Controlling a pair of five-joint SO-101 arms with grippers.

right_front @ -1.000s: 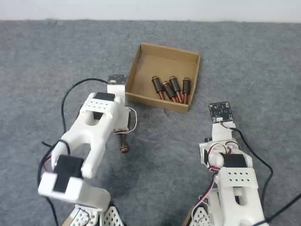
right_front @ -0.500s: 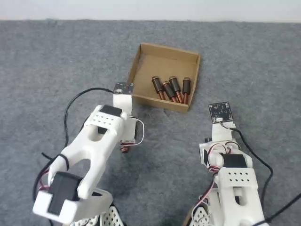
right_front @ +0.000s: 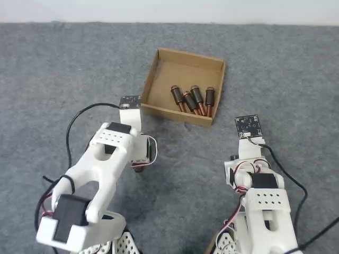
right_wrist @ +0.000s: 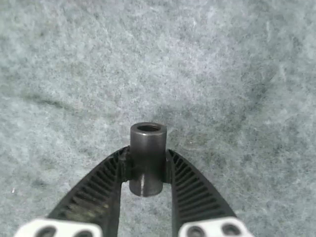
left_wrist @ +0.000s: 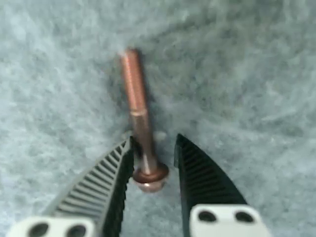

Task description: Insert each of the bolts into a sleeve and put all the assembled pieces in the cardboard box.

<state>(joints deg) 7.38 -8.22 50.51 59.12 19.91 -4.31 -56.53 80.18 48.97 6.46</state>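
The bolt (left_wrist: 140, 123) is lying flat on the worktop (left_wrist: 247, 74), its head between the released left pincer (left_wrist: 154, 139) and its shank pointing away. From above, the left arm (right_front: 106, 164) is hiding most of it. The right pincer (right_wrist: 147, 152) is clenching a sleeve (right_wrist: 147, 160), open end outward. Four assembled pieces (right_front: 193, 100) are lying in the cardboard box (right_front: 150, 87) at 12 o'clock, copper ends toward 6.

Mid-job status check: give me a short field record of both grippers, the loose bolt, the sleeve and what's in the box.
left gripper: open, fingers either side of the bolt near its head
bolt: lying on the grey carpet, bare, no sleeve on it
right gripper: shut on the sleeve
sleeve: held upright, bore empty
cardboard box: four assembled pieces side by side inside
remaining: this one bolt and sleeve to join and box
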